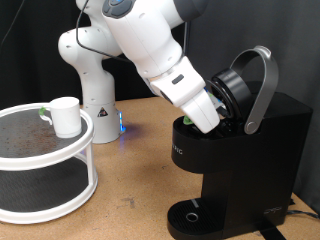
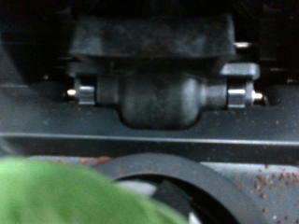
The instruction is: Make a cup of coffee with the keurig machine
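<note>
The black keurig machine (image 1: 240, 150) stands at the exterior view's right with its grey arched lid handle (image 1: 262, 85) raised. My gripper (image 1: 205, 118) reaches down into the open pod chamber, which hides its fingertips. In the wrist view a blurred green-topped pod (image 2: 75, 196) hangs close to the camera, just above the round pod holder ring (image 2: 220, 187) and in front of the lid hinge (image 2: 159, 93). The fingers do not show there. The white cup (image 1: 66, 115) stands upright on the round white stand at the exterior view's left, far from the gripper.
The two-tier round white stand (image 1: 45, 150) has a dark speckled top. A small green thing (image 1: 42, 113) is on the cup's handle. The arm's white base (image 1: 95, 95) stands behind it. The machine's round drip tray (image 1: 195, 215) holds nothing.
</note>
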Robot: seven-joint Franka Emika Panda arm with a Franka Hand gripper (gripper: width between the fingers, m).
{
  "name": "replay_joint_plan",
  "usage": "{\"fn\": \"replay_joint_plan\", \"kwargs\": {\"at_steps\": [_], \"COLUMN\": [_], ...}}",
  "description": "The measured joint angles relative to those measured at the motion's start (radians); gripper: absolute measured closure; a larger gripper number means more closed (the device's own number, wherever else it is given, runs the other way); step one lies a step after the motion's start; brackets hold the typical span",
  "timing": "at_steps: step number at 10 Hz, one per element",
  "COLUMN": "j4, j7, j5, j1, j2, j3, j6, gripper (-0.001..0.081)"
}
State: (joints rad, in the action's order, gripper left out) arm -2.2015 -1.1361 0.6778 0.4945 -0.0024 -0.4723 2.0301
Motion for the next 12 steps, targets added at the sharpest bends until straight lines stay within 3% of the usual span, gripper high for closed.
{"fn": "replay_joint_plan", "kwargs": {"at_steps": [3,4,5,6,7,8,10,12], "j4": [0.000,-0.001,-0.002,-0.003,-0.003,-0.003,-0.002,0.007], "j7": [0.000,-0.001,-0.001,-0.001,-0.001,-0.003,-0.053,-0.103], "j5": [0.002,0.003,0.004,0.006,0.007,0.012,0.068,0.097], "j1": [0.000,0.000,0.000,0.000,0.000,0.000,-0.001,-0.009], "j2": [0.007,0.007,0.007,0.007,0.007,0.007,0.002,-0.032], "j3": [0.007,0.010,0.012,0.014,0.014,0.015,0.014,0.002], "j6": [0.011,0.011,0.011,0.011,0.012,0.014,0.016,-0.049], "gripper": [0.0356,0.0229,0.0229,0.0095,0.0095,0.0014,0.0002,-0.0001]}}
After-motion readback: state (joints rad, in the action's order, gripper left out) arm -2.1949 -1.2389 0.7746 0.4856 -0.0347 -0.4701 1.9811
